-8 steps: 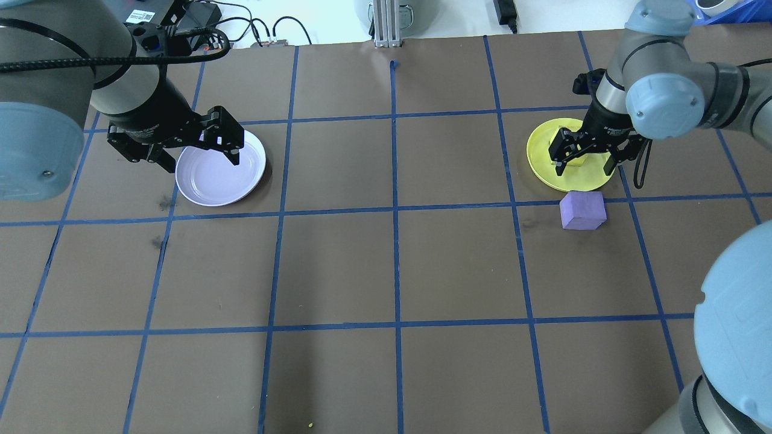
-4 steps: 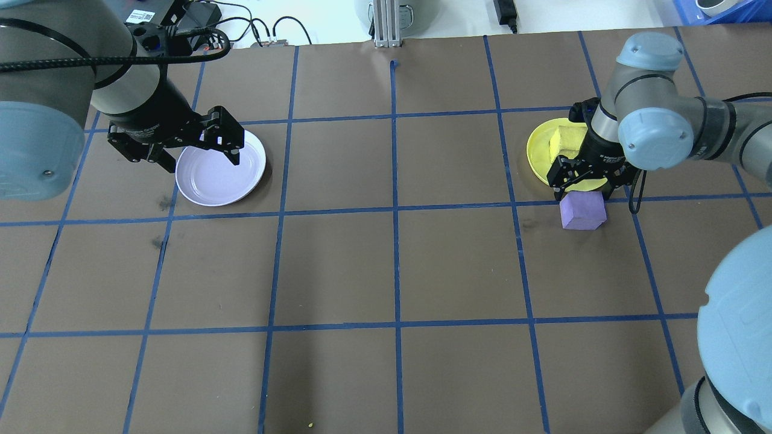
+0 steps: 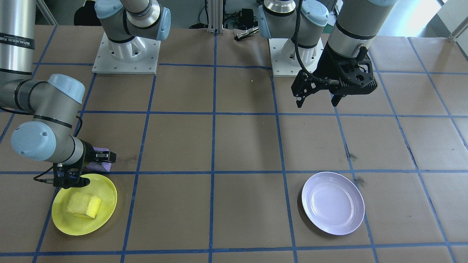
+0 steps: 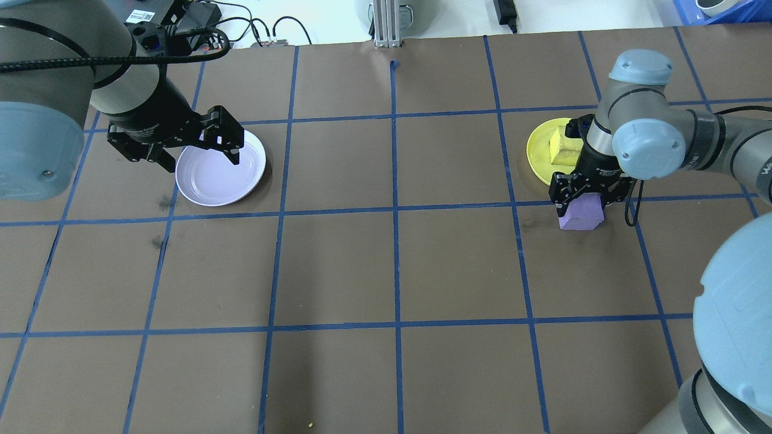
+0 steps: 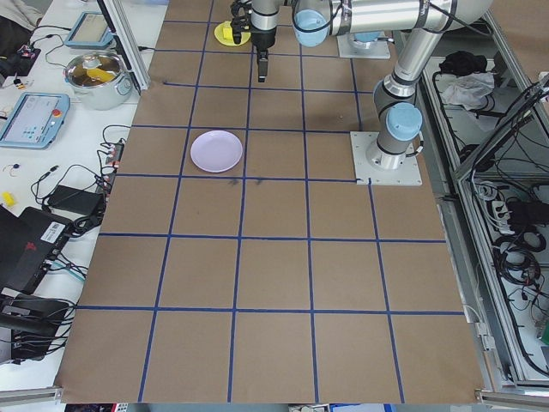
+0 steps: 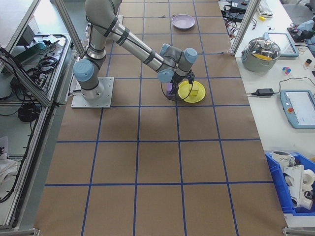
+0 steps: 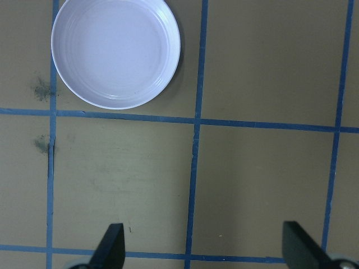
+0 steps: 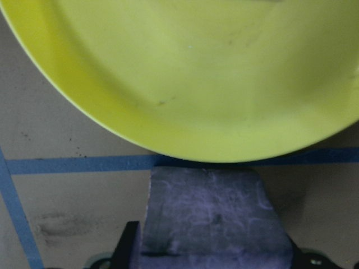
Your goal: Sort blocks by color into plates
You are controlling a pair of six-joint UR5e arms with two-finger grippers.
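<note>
Right hand (image 4: pixel 582 198), spread, straddles the purple block (image 4: pixel 581 214) on the tabletop (image 4: pixel 386 265) just near of the yellow plate (image 4: pixel 538 150); block looks light, spongy, compressible: pinch opposite side faces mid-height.

From my station I see the desk (image 4: pixel 386 271) covered in brown paper, crossed by blue tape lines (image 4: pixel 395 208) into a grid, with a few dark smudges (image 4: pixel 161 204) on it. Along its far edge runs a white side bench (image 5: pixel 51 146) carrying a steel pot with a glass lid (image 5: pixel 93 75), two tablets (image 5: pixel 27 116), power bricks and black cables (image 4: pixel 241 24). An aluminium post (image 4: pixel 382 24) stands at the desk's edge. On the opposite side hang bundles of cables (image 5: pixel 515 240). A blue bin (image 6: pixel 290 187) holds white parts. Light is even and bright.
</note>
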